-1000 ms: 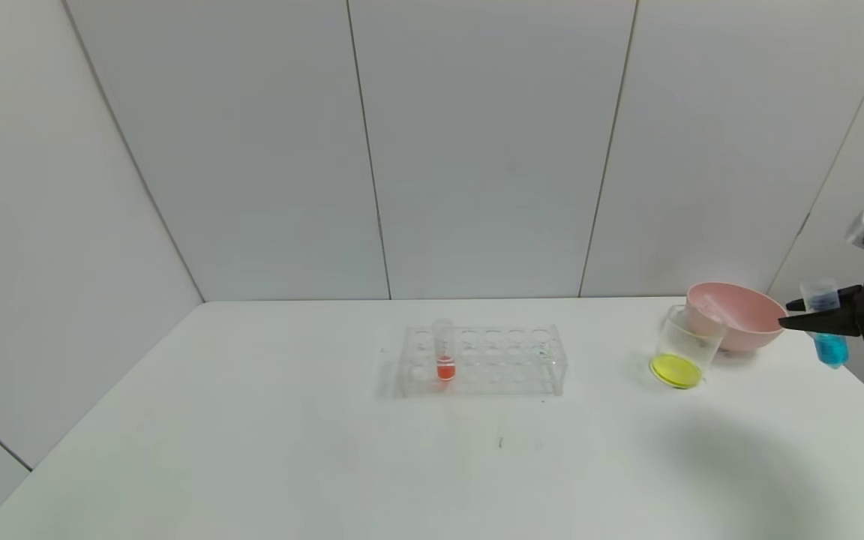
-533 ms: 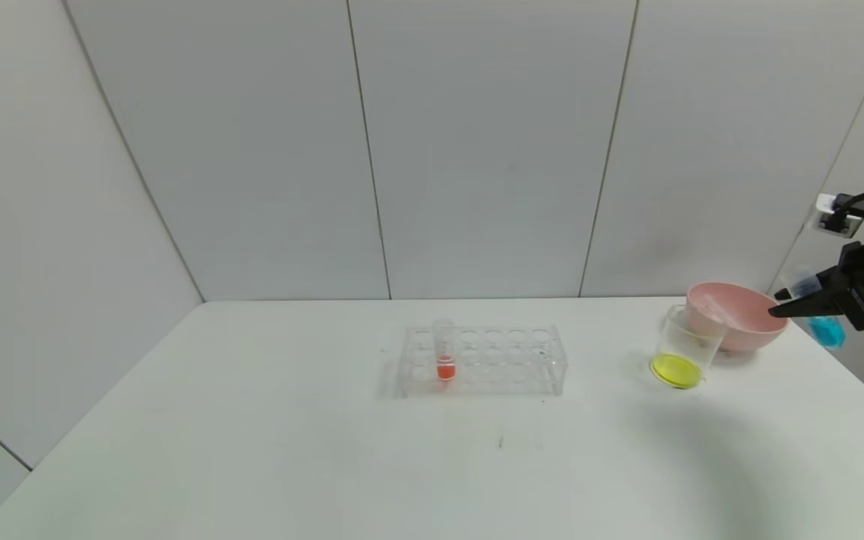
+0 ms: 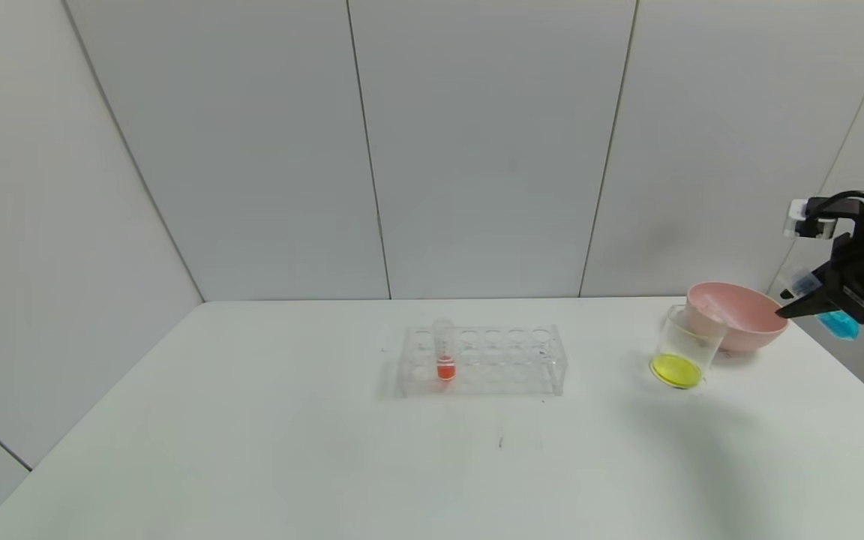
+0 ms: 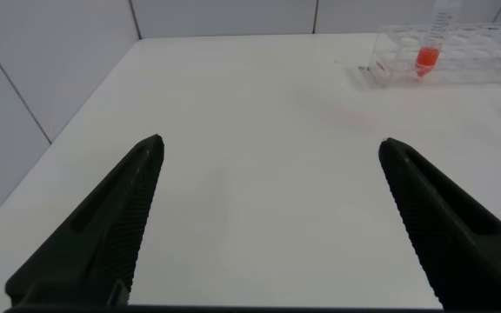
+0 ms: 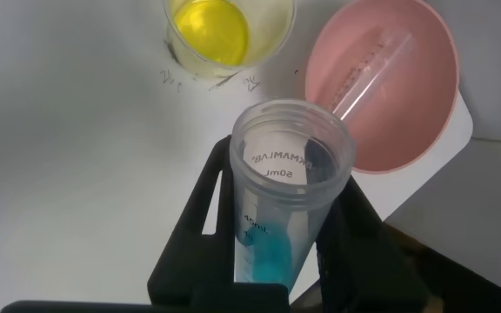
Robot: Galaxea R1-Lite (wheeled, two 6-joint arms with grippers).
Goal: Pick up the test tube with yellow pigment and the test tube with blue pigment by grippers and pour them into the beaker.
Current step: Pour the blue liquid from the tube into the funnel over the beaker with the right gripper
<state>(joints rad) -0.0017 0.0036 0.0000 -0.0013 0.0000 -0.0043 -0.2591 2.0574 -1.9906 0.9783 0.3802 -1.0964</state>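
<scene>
At the right edge of the frame the right gripper (image 3: 814, 300) was clenched on the short clear test tube with blue pigment (image 3: 837, 324), held high and tilted, mouth toward the small clear beaker (image 3: 683, 349) — probably raised so it could pour over the rim. The beaker, holding yellow liquid, stood on the white desk (image 3: 327, 450) just beside the pink plastic bowl (image 3: 739, 315), where an emptied clear tube (image 5: 368, 74) lay. The clear acrylic rack (image 3: 483, 360) at centre kept only the orange-red tube (image 3: 444, 352). The left gripper (image 4: 268, 217) hovered spread wide and empty — parked over bare desk. Plain grey wall panels enclosed the space.
</scene>
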